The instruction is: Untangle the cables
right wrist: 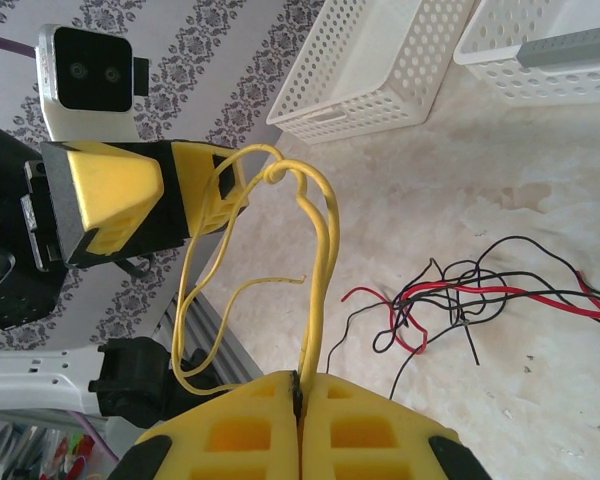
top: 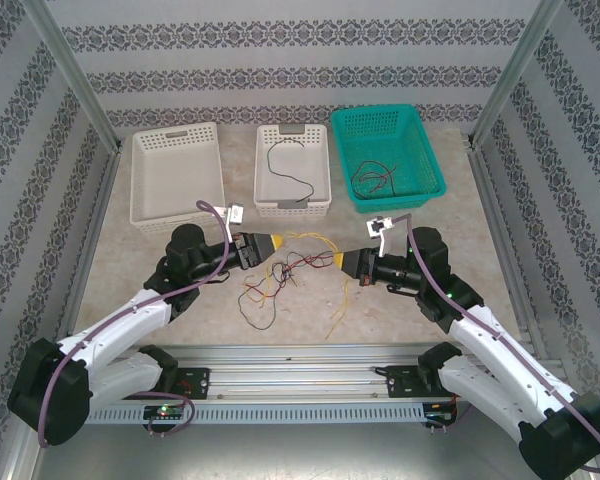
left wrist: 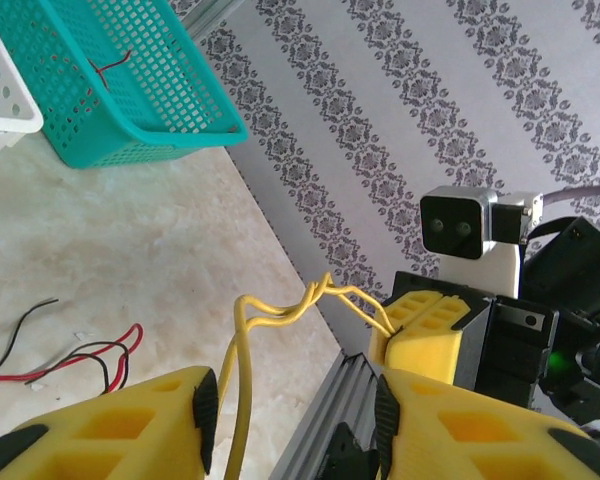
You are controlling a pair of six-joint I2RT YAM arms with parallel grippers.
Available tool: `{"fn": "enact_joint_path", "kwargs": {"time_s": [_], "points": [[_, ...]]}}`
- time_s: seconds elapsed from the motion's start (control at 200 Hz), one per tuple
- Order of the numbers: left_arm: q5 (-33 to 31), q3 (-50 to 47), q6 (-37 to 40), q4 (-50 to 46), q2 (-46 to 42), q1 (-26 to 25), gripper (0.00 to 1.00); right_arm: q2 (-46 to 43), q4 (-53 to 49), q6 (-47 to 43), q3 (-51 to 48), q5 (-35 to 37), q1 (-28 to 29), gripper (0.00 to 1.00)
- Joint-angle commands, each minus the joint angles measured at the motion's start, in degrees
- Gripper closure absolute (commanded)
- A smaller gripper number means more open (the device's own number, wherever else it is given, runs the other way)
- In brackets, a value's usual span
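Between your two grippers, above the middle of the tabletop (top: 210, 322), the yellow cables (right wrist: 320, 270) hang in a slack span with a twisted knot partway along. Your right gripper (right wrist: 300, 385) has its fingers pressed together on them, the strands running straight into the seam. Your left gripper (left wrist: 295, 410) has its fingers apart; a yellow strand drops through the gap, close to one pad (left wrist: 206, 405) and clear of the other. Beneath that span and a little toward the near edge, the red and black cables (top: 280, 268) lie tangled on the surface under some hanging yellow strands, one of which trails out toward the near edge. Other cables lie in the baskets lined up along the far edge: a black cable (top: 285, 178) in the middle white basket (top: 292, 208) and a dark and red bunch (top: 373, 180) in the teal basket (top: 395, 198), with the left white basket (top: 175, 133) beside them toward the far left corner. You have a bare strip of surface between the tangle and the baskets' near walls, and wider bare stretches toward the left and right edges outside each arm. On the near side the metal rail (top: 300, 365) carrying both arm bases runs along the edge, just past the trailing strands, so room is tightest there.
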Motion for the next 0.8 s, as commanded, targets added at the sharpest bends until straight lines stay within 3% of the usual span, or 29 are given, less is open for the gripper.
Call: {"fn": "enact_joint_path", "kwargs": {"time_s": [0.0, 0.185, 0.385, 0.515, 0.704, 0.794], "points": [[2.2, 1.9, 2.1, -1.3, -0.9, 0.7, 0.59, 0.3, 1.8, -1.3, 2.0, 0.3, 1.0, 1.0], [3.1, 2.0, 1.8, -0.4, -0.3, 0.7, 0.74, 0.5, 1.8, -1.4, 2.1, 0.6, 1.6, 1.0], [3.1, 2.1, 1.7, -0.6, -0.9, 0.7, 1.0, 0.4, 0.9, -1.8, 2.3, 1.4, 1.7, 1.0], [1.3, 2.1, 1.8, -1.9, -2.6, 0.8, 1.0, 0.8, -1.0, -2.8, 2.5, 3.0, 1.7, 1.0], [-7.4, 1.4, 0.6, -6.1, -5.2, 0.7, 1.0, 4.1, -5.8, -5.4, 3.1, 11.6, 1.6, 1.0], [-9.3, 0.1, -1.7, -4.1, -4.6, 0.7, 1.0, 6.8, -3.6, -5.4, 2.8, 11.0, 1.6, 1.0]]}}
